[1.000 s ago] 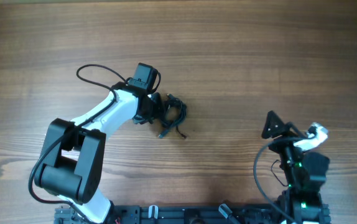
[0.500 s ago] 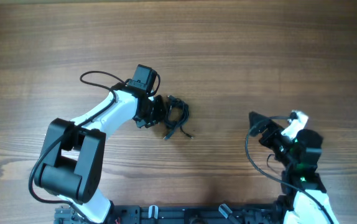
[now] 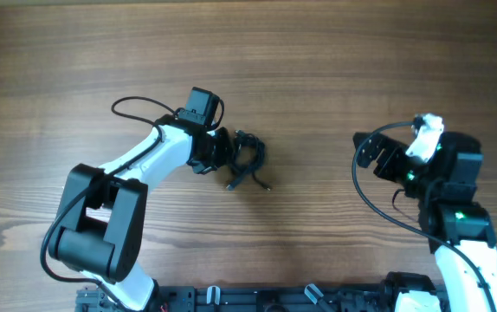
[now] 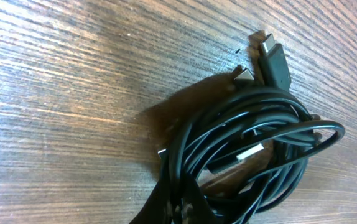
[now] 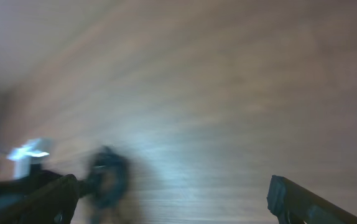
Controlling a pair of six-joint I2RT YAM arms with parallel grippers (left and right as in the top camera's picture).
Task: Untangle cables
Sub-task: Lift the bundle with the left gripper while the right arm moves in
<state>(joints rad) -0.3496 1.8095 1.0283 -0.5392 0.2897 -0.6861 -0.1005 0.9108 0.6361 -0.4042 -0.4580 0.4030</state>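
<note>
The cables (image 3: 247,161) are thin black cords bunched in a small coil with plug ends, left of the table's middle. In the left wrist view the coil (image 4: 253,149) fills the lower right, with two plug ends (image 4: 272,59) sticking out at the top. My left gripper (image 3: 217,152) is shut on the left side of the bundle; its jaws (image 4: 181,208) pinch the cords at the bottom edge. My right gripper (image 3: 371,154) is open and empty, well to the right of the cables. The blurred right wrist view shows its wide-apart fingers (image 5: 172,199) and the bundle (image 5: 107,177) far off.
The wooden table (image 3: 335,69) carries nothing else. The left arm's own thick black cable (image 3: 132,108) loops beside its wrist. The right arm's cable (image 3: 374,208) hangs in a loop beside its gripper.
The right arm has swung up and forward from the front edge, with its gripper now pointing left toward the cables. The left gripper has shifted the bundle slightly right.
</note>
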